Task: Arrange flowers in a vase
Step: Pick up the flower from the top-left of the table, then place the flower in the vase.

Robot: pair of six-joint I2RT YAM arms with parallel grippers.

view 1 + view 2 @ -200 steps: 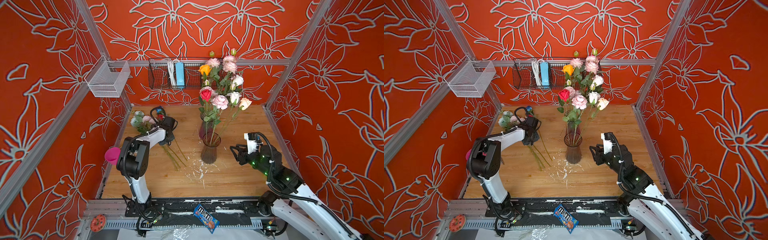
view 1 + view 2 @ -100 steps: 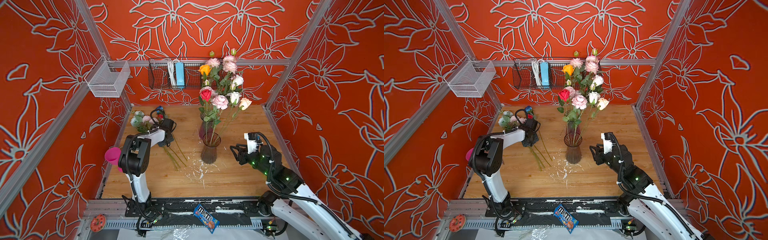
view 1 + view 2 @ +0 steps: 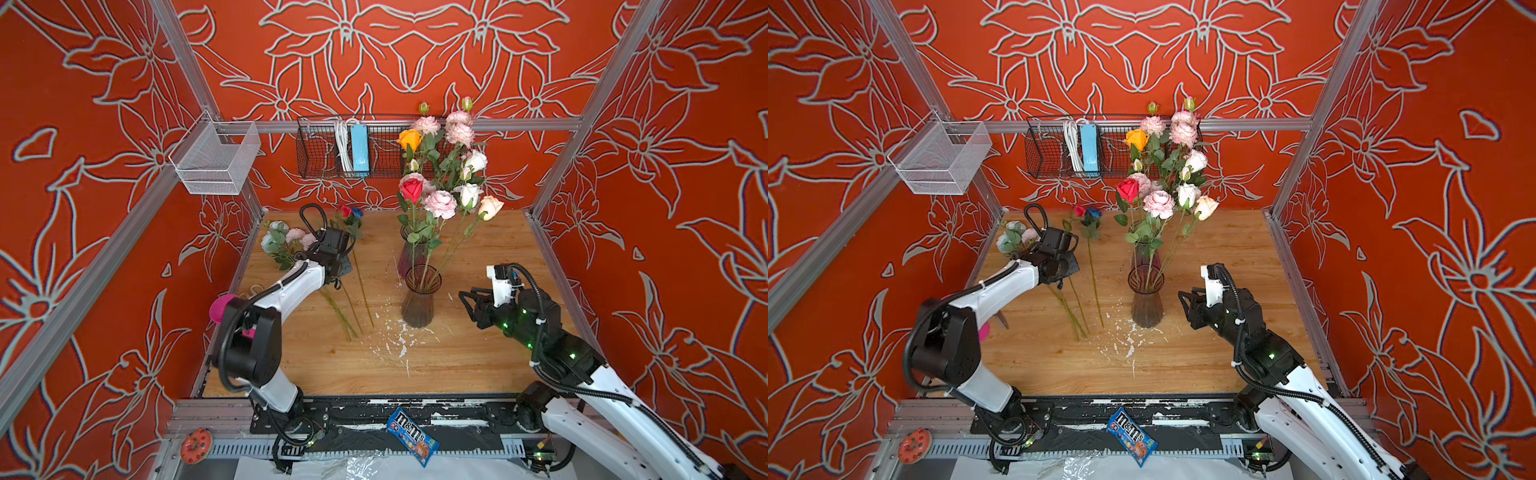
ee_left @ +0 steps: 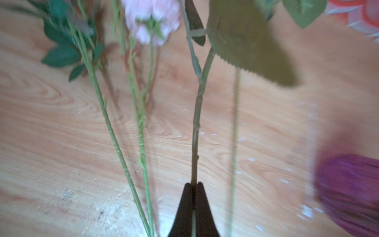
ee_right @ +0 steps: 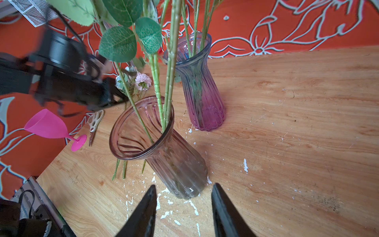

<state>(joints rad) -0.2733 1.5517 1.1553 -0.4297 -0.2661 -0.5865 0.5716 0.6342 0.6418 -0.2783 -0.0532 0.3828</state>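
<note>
- The left gripper [image 4: 193,185] is pressed together on a green stem [image 4: 196,123] and pinches it low on its length. A red bloom tops this stem.
- The loose flowers [image 3: 286,239] lie on the left side of the wooden table [image 3: 478,357]. The pale blooms are at the far left, and their cut ends point toward the near edge.
- A red bloom [image 3: 344,210] and a deep blue bloom [image 3: 356,212] sit just beside each other by the far wall.
- The near vase [image 3: 417,305], of smoky ribbed glass, stands upright mid-table with several stems in it.
- The purple vase [image 3: 409,255] stands just behind it and also holds stems.
- Above the two vases rise a red rose [image 3: 412,190], a pink bloom [image 3: 439,203], an orange rose [image 3: 409,139] and white ones.
- The right gripper [image 5: 184,185] hovers to the right of the near vase. Its jaws are spread and grip nothing; they point at the vase's base without touching it.
- A pink goblet [image 5: 49,127] and scissors [image 5: 94,121] are at the table's left edge.
</note>
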